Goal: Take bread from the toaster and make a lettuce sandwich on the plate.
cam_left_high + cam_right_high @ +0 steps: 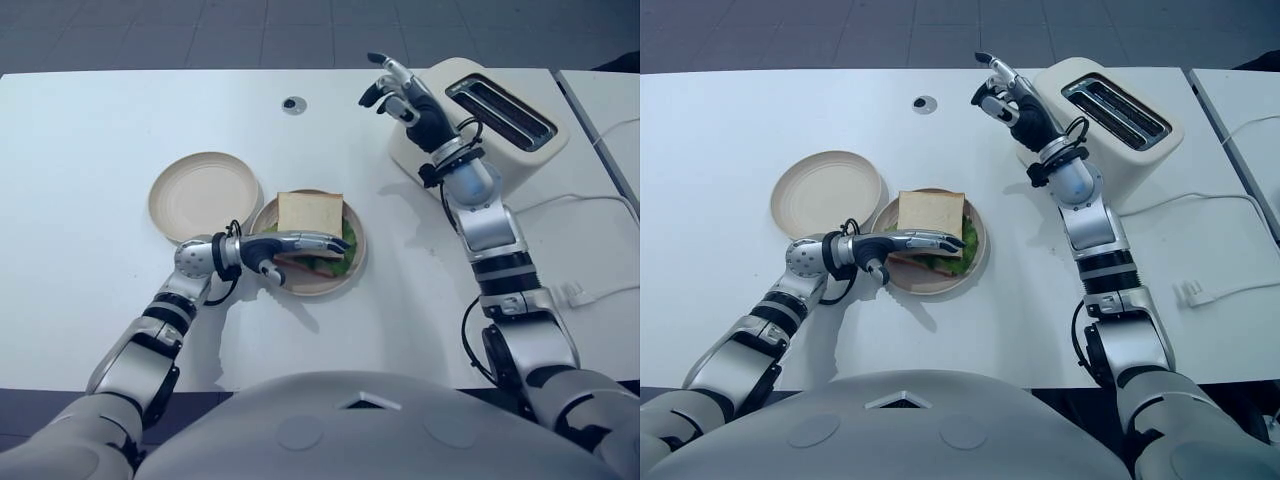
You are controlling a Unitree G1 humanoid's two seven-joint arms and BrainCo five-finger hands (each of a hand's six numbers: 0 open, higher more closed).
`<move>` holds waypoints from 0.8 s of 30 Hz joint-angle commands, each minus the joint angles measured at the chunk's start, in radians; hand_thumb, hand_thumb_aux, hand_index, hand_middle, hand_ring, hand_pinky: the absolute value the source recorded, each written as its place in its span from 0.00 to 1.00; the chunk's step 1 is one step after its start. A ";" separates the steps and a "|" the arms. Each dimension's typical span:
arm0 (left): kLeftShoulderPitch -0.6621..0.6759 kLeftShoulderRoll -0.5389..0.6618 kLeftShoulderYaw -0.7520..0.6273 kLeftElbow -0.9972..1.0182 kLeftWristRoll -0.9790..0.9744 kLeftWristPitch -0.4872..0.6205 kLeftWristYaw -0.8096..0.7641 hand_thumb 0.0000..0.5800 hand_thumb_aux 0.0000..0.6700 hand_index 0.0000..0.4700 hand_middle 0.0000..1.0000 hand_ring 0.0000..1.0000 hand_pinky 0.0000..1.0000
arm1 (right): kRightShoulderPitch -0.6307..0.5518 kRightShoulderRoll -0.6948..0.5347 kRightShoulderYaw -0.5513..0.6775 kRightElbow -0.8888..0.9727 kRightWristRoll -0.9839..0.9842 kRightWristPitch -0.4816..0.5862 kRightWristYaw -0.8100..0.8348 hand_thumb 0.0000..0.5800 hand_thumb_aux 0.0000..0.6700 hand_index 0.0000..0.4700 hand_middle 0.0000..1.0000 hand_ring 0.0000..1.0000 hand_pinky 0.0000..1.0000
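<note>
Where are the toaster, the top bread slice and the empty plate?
toaster [500,112], left eye view, on its slotted top.
top bread slice [310,212], left eye view, middle of its upper face.
empty plate [203,196], left eye view, bare middle of the dish.

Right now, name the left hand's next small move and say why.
Probably draw the left hand back off the plate: a bread slice already tops the lettuce there, the toaster looks empty, and the right hand holds nothing, so the sandwich seems finished.
</note>
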State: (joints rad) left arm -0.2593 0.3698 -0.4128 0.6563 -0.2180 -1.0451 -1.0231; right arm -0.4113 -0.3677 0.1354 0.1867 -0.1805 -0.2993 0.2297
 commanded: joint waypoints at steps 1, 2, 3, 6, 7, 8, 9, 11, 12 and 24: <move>0.018 -0.008 0.039 -0.137 -0.092 0.048 0.008 0.74 0.49 0.49 0.00 0.00 0.00 | 0.054 -0.041 0.018 -0.045 0.135 -0.021 0.194 0.70 0.45 0.45 0.75 0.75 0.75; 0.037 0.008 0.040 -0.207 -0.158 0.076 -0.017 1.00 1.00 1.00 0.05 0.05 0.05 | 0.083 -0.074 0.043 -0.069 0.179 -0.028 0.293 1.00 1.00 1.00 1.00 1.00 1.00; 0.064 0.036 0.034 -0.287 -0.228 0.102 -0.056 1.00 1.00 1.00 0.30 0.30 0.30 | 0.117 -0.128 0.076 -0.091 0.198 -0.066 0.393 1.00 1.00 1.00 1.00 1.00 1.00; 0.170 0.135 0.009 -0.487 -0.383 0.169 -0.182 1.00 1.00 1.00 0.86 0.86 0.86 | 0.219 -0.267 0.109 -0.210 0.316 -0.126 0.634 1.00 1.00 1.00 1.00 1.00 1.00; 0.214 0.177 0.004 -0.552 -0.451 0.204 -0.252 1.00 1.00 1.00 1.00 1.00 1.00 | 0.257 -0.310 0.120 -0.242 0.360 -0.145 0.711 1.00 1.00 1.00 1.00 1.00 1.00; 0.257 0.224 0.001 -0.589 -0.492 0.222 -0.328 1.00 1.00 1.00 1.00 1.00 1.00 | 0.298 -0.358 0.136 -0.263 0.396 -0.165 0.795 1.00 1.00 1.00 1.00 1.00 1.00; 0.284 0.255 0.001 -0.592 -0.495 0.222 -0.385 1.00 1.00 1.00 1.00 1.00 1.00 | 0.330 -0.397 0.151 -0.276 0.420 -0.180 0.864 1.00 1.00 1.00 1.00 1.00 1.00; 0.291 0.266 0.001 -0.476 -0.376 0.160 -0.441 1.00 1.00 1.00 1.00 1.00 1.00 | 0.369 -0.443 0.176 -0.280 0.444 -0.184 0.957 1.00 1.00 1.00 1.00 1.00 1.00; 0.286 0.264 0.000 -0.418 -0.313 0.143 -0.448 1.00 1.00 1.00 1.00 1.00 1.00 | 0.375 -0.454 0.189 -0.270 0.439 -0.183 0.990 1.00 1.00 1.00 1.00 1.00 1.00; -0.066 0.108 -0.023 0.232 0.496 0.149 0.281 1.00 1.00 1.00 0.91 0.91 0.91 | 0.165 -0.207 0.263 0.154 0.215 -0.205 0.886 1.00 1.00 1.00 1.00 1.00 1.00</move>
State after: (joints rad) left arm -0.2746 0.5140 -0.3920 0.7145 0.0033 -0.9671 -0.9803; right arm -0.1464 -0.6670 0.4229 0.1957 0.1261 -0.4664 1.2427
